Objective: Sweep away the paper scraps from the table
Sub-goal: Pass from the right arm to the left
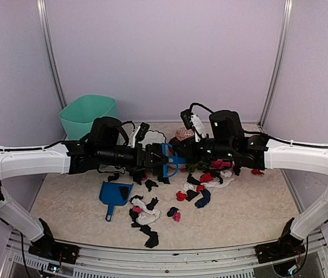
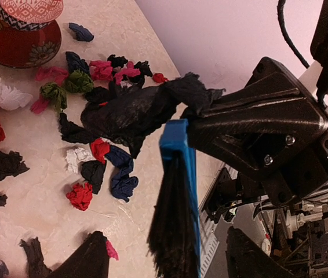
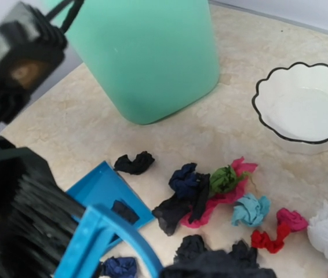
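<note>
Right pincer (image 2: 194,119) clenches the brush (image 2: 178,191) above paper scraps (image 2: 80,196) near dustpan (image 1: 115,194); left pincer (image 1: 155,157) grip unclear.

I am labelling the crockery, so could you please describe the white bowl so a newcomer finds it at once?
Start at the mint-green plastic bin at the back left of the beige marbled table. Just right of it stands a shallow white bowl. Its wavy black-edged rim sets it apart from the dark red flowered plate nearby.

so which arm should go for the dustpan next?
Left, probably: the dustpan sits nearer that arm, the left end effector is open, the right end effector is shut on the brush.
</note>
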`<action>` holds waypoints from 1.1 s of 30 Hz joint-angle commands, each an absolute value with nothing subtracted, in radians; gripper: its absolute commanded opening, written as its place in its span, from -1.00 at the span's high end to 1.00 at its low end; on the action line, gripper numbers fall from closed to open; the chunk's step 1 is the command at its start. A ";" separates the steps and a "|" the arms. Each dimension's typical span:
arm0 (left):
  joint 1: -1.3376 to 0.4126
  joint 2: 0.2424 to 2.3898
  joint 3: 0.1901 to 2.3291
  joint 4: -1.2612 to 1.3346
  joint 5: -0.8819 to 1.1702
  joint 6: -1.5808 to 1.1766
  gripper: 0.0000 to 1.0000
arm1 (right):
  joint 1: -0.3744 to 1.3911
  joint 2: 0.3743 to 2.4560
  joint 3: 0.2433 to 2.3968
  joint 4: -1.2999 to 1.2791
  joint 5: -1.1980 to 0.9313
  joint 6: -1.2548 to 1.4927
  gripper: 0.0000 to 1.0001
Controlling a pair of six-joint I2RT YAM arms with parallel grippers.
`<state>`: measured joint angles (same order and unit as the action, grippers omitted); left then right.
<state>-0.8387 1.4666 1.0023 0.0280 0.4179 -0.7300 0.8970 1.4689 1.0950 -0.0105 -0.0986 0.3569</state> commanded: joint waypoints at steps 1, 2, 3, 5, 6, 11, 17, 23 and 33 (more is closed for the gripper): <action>-0.845 1.476 1.031 0.092 0.452 -0.728 -0.27 | 0.912 1.487 1.139 -0.018 -0.095 0.366 1.00; -0.845 1.479 1.033 0.098 0.455 -0.731 -0.19 | 0.914 1.490 1.141 -0.017 -0.096 0.368 1.00; -0.845 1.483 1.035 0.102 0.459 -0.732 -0.12 | 0.914 1.492 1.142 -0.018 -0.097 0.370 1.00; -0.845 1.487 1.037 0.108 0.464 -0.734 0.02 | 0.914 1.494 1.144 -0.020 -0.097 0.372 1.00; -0.845 1.489 1.037 0.110 0.465 -0.735 0.09 | 0.915 1.494 1.145 -0.021 -0.097 0.373 1.00; -0.845 1.495 1.034 0.111 0.461 -0.735 0.39 | 0.915 1.497 1.147 -0.016 -0.112 0.380 1.00; -0.845 1.500 1.031 0.101 0.462 -0.733 1.00 | 0.916 1.499 1.141 -0.029 -0.099 0.393 1.00; -0.842 1.481 1.018 0.070 0.439 -0.721 1.00 | 0.914 1.486 1.123 -0.063 -0.027 0.420 0.07; -0.812 1.415 0.951 0.058 0.417 -0.720 1.00 | 0.880 1.406 1.053 -0.116 0.021 0.439 -0.28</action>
<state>-0.8318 1.4677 0.9806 0.0692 0.4335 -0.7353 0.8951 1.4715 1.0946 -0.0883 0.0093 0.4351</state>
